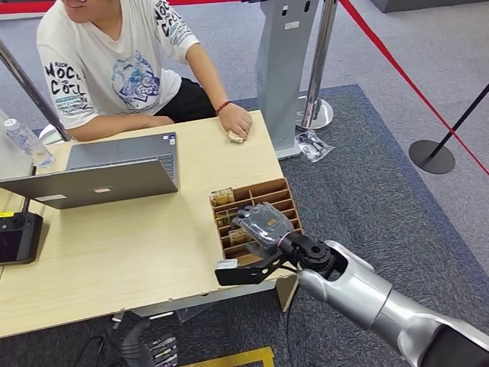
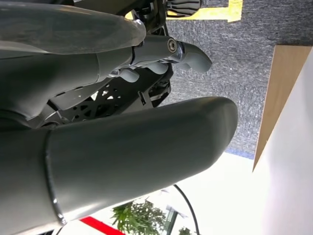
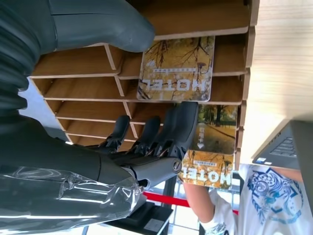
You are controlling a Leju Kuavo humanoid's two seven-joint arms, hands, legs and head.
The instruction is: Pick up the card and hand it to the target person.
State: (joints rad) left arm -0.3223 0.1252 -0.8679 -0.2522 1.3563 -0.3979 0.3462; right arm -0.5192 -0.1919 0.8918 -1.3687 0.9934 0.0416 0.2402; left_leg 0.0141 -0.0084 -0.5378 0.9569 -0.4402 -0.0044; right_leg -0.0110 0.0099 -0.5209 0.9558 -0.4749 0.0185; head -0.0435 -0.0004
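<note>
A yellow card (image 3: 176,68) printed HOTEL stands up out of the wooden card rack (image 1: 271,189), tilted and closer to the wrist camera than the others. My right hand (image 1: 262,225) hangs low over the rack and is still open around this card, the thumb (image 3: 110,24) on one side and the dark fingers (image 3: 177,125) on the other. Two more cards (image 3: 217,129) (image 3: 208,171) sit in neighbouring slots. The person (image 1: 115,69) sits at the table's far side, one hand (image 1: 236,121) resting on the tabletop over a small card (image 1: 235,138). My left hand (image 1: 144,344) hangs below the table's front edge, holding nothing.
An open grey laptop (image 1: 109,172) stands at the left of the wooden table (image 1: 115,260), with a black device (image 1: 17,237) at the left edge. A water bottle (image 1: 26,141) stands behind. A grey kiosk base (image 1: 283,69), stanchions and red ropes stand on the carpet to the right.
</note>
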